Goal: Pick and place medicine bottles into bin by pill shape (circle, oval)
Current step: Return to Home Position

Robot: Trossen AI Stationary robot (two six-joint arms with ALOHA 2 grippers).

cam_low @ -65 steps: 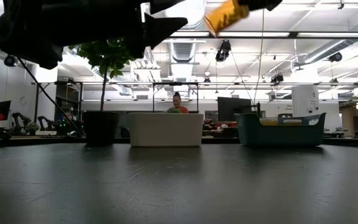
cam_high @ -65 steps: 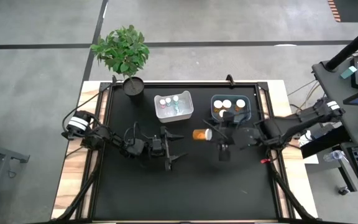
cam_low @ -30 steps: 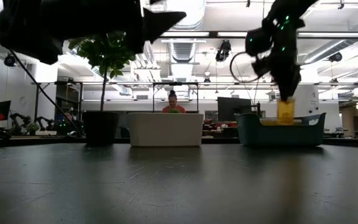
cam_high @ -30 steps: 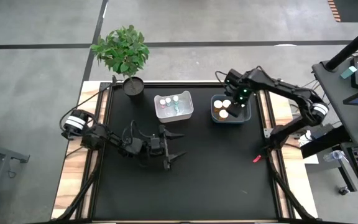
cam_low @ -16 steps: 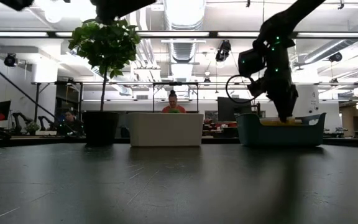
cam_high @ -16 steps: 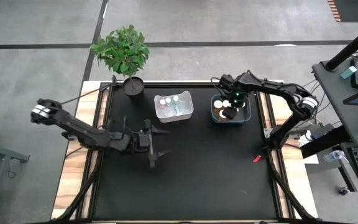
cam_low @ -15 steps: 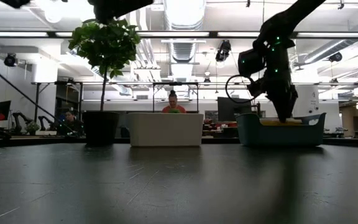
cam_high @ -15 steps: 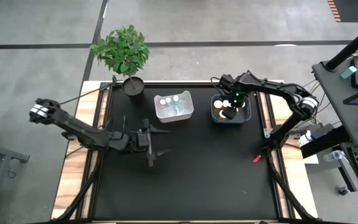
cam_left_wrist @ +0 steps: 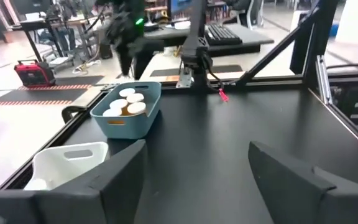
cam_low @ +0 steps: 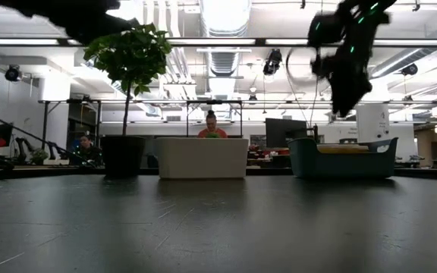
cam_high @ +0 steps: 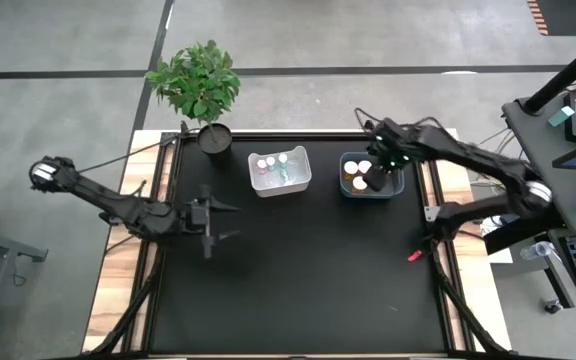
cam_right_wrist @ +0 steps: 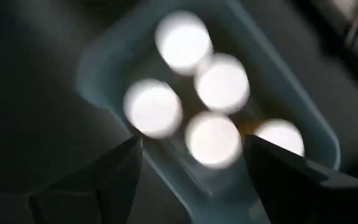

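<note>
Several amber bottles with white caps (cam_high: 363, 172) stand upright in the blue bin (cam_high: 346, 192) at the table's far right; they also show in the right wrist view (cam_right_wrist: 221, 83). Small whitish bottles (cam_high: 275, 163) stand in the white bin (cam_high: 256, 186) beside it. My right gripper (cam_high: 384, 166) hangs open and empty above the blue bin (cam_low: 343, 165), fingers pointing down (cam_right_wrist: 192, 143). My left gripper (cam_high: 226, 221) is open and empty over the table's left half, pointing right (cam_left_wrist: 196, 147).
A potted plant (cam_high: 199, 88) stands at the far left corner. A small red object (cam_high: 414, 255) lies near the right edge. The black tabletop (cam_high: 308, 270) lies between the bins and the near edge. A person (cam_low: 212, 126) sits in the room beyond.
My right gripper lowered an amber bottle into the blue bin, then rose straight up without it; the bottle stays in the bin. My left gripper has drawn back toward the table's left edge, still open.
</note>
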